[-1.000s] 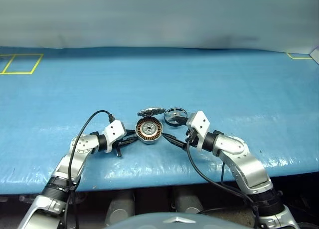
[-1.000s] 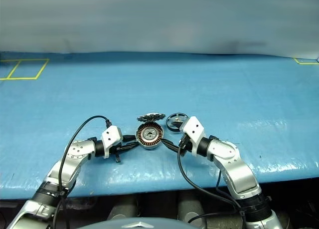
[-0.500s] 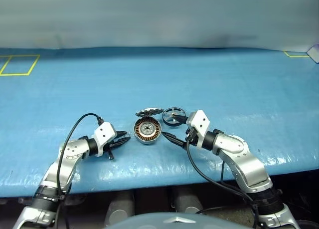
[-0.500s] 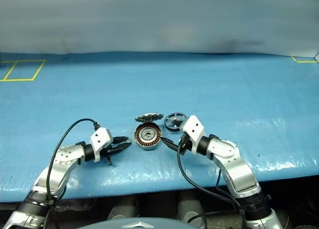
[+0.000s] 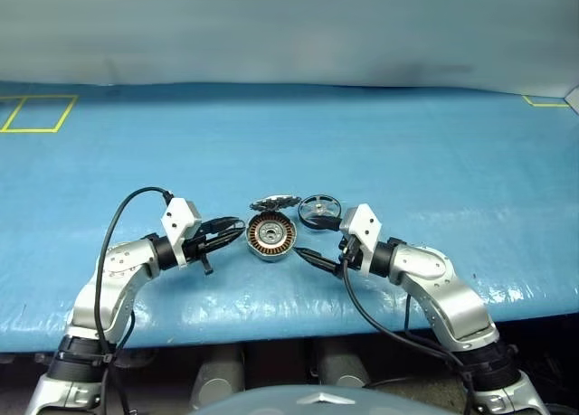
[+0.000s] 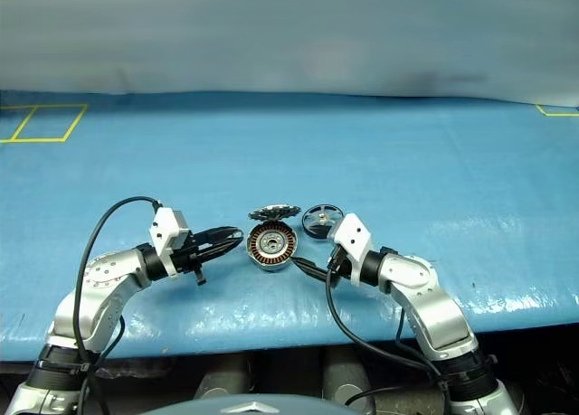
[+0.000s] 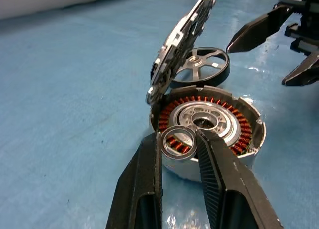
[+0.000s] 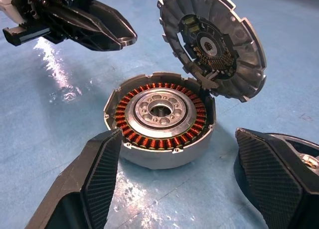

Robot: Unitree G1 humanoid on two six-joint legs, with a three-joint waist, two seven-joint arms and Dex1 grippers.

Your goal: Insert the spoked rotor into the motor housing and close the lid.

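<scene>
The motor housing (image 8: 159,120), a grey puck with copper windings, sits on the blue table near its front edge. The lid (image 8: 214,44) stands tilted open at the housing's far rim, ridged face showing. Just right of it lies the black spoked rotor (image 5: 319,211). My left gripper (image 7: 178,139) hovers left of the housing, shut on a small silver ring (image 7: 179,143). From the right, my right gripper (image 8: 177,139) stands open, one finger by the housing's right side and the other at the rotor.
The blue table sheet (image 5: 407,153) stretches far back and to both sides. Its front edge runs just below both arms. Yellow tape marks lie at the far left (image 5: 36,115) and far right (image 5: 543,100).
My left gripper pulled back from the housing, then rose off the table and rolled slightly, tips still toward the housing. The right gripper and the parts stayed put.
</scene>
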